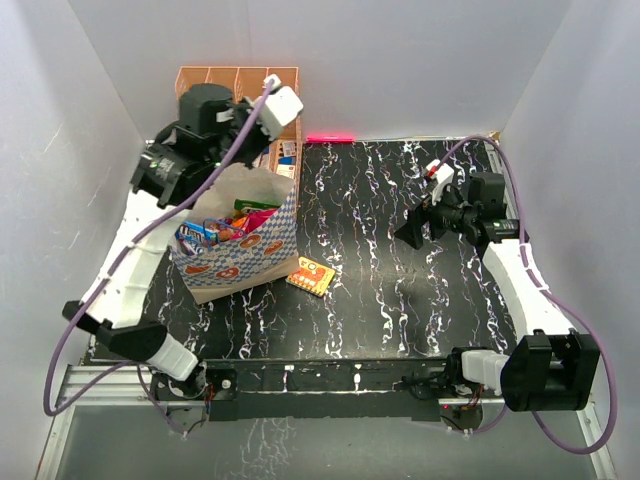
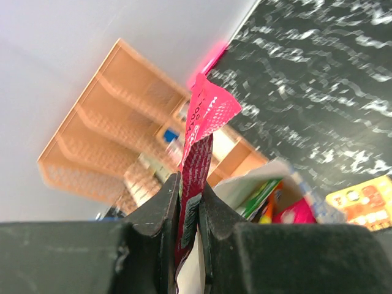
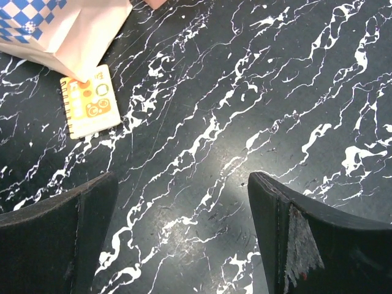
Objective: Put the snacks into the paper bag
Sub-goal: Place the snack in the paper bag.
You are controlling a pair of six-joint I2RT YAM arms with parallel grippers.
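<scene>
- The paper bag (image 1: 262, 250) is white and tan, with blue checks and orange donut prints. It sits at the left side of the table, and its mouth is open wide.
- Some snacks are inside the bag: a blue packet (image 1: 195, 233), a pink packet (image 1: 256, 218) and a green packet (image 1: 250, 205). They lie in a heap, one on another.
- An orange packet (image 1: 312, 275) with little pictures on it lies flat on the table, right at the bag's bottom corner.
- A dark pink packet (image 2: 199, 153) is not in the bag. It is long and thin and stands up, pinched tight in the left gripper (image 2: 190, 199), with its top end bent over.
</scene>
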